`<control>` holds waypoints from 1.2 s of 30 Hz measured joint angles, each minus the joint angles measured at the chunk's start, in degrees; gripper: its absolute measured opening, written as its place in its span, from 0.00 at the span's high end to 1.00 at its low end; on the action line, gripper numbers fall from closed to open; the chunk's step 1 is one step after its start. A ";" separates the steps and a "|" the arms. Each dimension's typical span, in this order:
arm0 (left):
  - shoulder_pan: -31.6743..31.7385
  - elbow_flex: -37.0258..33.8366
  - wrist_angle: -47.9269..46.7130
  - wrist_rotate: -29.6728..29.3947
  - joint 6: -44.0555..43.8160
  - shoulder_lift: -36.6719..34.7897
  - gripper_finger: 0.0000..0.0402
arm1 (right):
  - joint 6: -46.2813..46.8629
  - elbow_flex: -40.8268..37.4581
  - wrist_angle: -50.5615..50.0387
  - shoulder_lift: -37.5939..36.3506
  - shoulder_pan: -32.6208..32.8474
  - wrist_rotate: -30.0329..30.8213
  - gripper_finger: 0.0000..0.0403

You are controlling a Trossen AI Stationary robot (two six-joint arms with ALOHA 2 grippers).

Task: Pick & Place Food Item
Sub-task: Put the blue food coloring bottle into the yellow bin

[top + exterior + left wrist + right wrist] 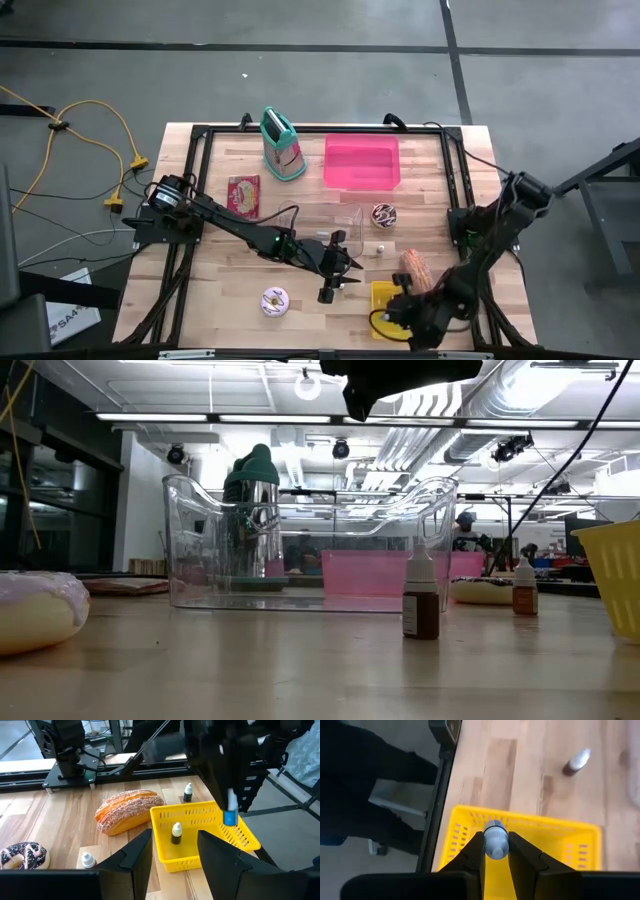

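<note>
My right gripper (400, 308) hangs over the yellow basket (385, 298) at the table's near right, shut on a small dropper bottle (230, 811). One more small bottle (176, 833) stands inside the basket. A seeded bread loaf (415, 268) lies just beyond the basket, on the table. My left gripper (345, 265) is held above the table's middle, open, with nothing between its fingers, pointing toward the basket (200, 832). A chocolate donut (384, 213) and a pink-iced donut (275, 300) rest on the table. My right gripper pinches the small bottle between its two fingers, whose pads (475, 851) sit on either side of it just below its rounded grey end (495, 837). The fingers slant steeply downward. The bottle is lifted clear and its blue part (230, 818) hangs over the basket's rim.
A pink bin (362, 162) and a green-topped bag (282, 145) stand at the far side, a red packet (243, 193) to their left. A clear tub (310, 545) and loose small bottles (421, 598) (380, 247) stand mid-table. Black frame rails run along the table's edges.
</note>
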 joint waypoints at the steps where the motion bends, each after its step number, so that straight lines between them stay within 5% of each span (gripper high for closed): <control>1: 0.00 0.00 0.00 0.00 0.00 0.00 0.62 | 0.57 0.32 -0.32 1.09 -0.01 -0.47 0.87; 8: 0.00 0.00 -0.02 0.00 0.00 0.00 0.62 | 6.28 0.55 -2.78 5.24 0.00 -4.82 0.87; 36: 0.00 0.00 -0.02 0.02 0.01 -0.02 0.62 | 18.21 0.55 -5.39 7.99 1.88 -5.17 0.87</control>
